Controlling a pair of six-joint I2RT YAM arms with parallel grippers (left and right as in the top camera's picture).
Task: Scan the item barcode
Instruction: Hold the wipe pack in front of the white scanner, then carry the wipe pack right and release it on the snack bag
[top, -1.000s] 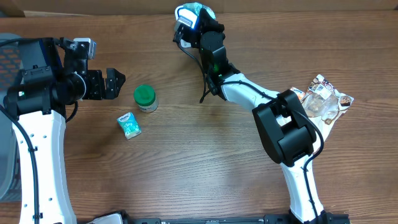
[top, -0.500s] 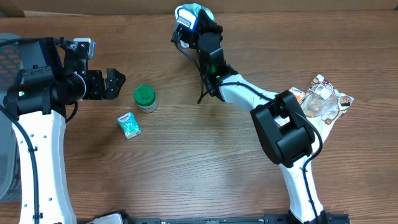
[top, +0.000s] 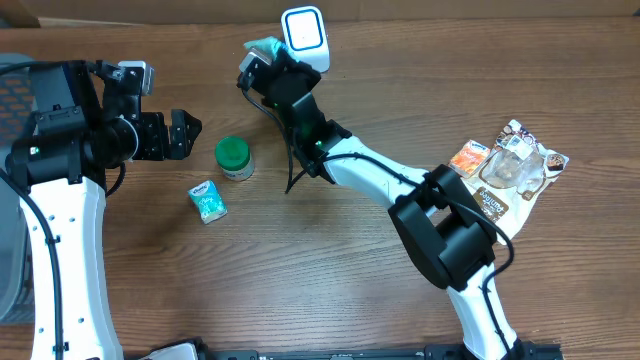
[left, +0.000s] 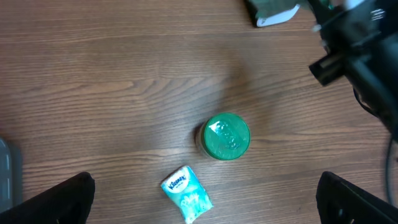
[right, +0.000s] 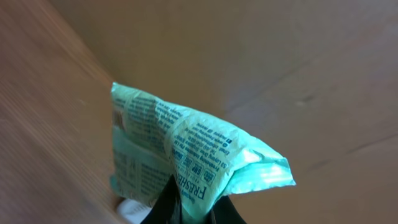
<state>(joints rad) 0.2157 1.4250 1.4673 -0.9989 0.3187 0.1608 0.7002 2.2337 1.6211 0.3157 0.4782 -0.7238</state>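
- I am seeing the right gripper (top: 268, 58) reaching to the far edge of the table (top: 330, 270), and it is pinching the teal packet (top: 260, 47) with both jaws clenched on it.
- In the right wrist view the dark fingers (right: 163, 208) are gripping the lower edge of the teal packet, and its printed side with small text is facing the camera.
- The teal packet is hanging above the wood, just to the left of the scanner (top: 304, 27) in the overhead view. I cannot tell if they are touching.
- The scanner is standing at the far edge, with its white face and blue frame turned upward to the camera.
- The left gripper (top: 188, 133) is hovering over the left part of the table with its jaws spread wide and grasping nothing.
- Between its two fingers (left: 68, 198) in the left wrist view, the green-lidded jar (left: 226, 135) is standing upright, and the small tissue pack (left: 186, 193) is lying near it, apart from it.
- Some snack packets (top: 512, 165) are lying in a loose pile on the right side, well apart from both grippers.
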